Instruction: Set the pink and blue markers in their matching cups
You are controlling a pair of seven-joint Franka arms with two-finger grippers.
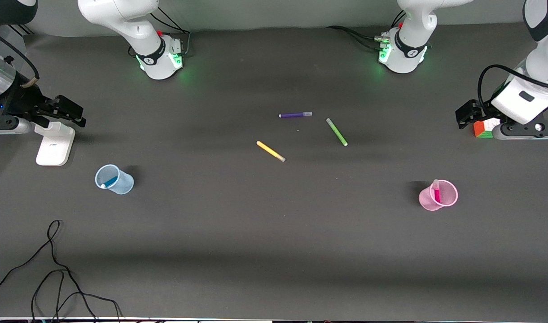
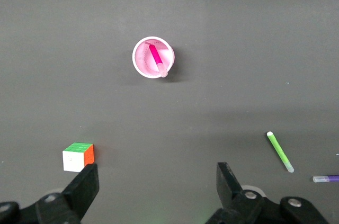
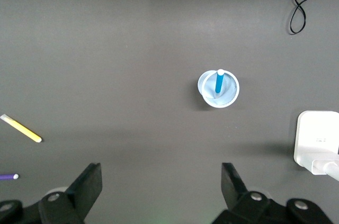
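The pale blue cup (image 1: 120,183) stands upright toward the right arm's end of the table, with the blue marker (image 1: 108,182) leaning inside it. Both show in the right wrist view: cup (image 3: 229,92), marker (image 3: 218,81). The pink cup (image 1: 445,199) stands toward the left arm's end, with the pink marker (image 1: 436,193) leaning inside it. Both show in the left wrist view: cup (image 2: 142,60), marker (image 2: 156,59). My left gripper (image 1: 463,117) (image 2: 157,173) is open and empty, up beside a colour cube. My right gripper (image 1: 76,114) (image 3: 161,173) is open and empty, over a white stand.
A purple marker (image 1: 295,115), a green marker (image 1: 336,131) and a yellow marker (image 1: 270,151) lie mid-table. A colour cube (image 1: 484,128) sits at the left arm's end. A white stand (image 1: 55,142) sits at the right arm's end. A black cable (image 1: 54,269) lies near the front edge.
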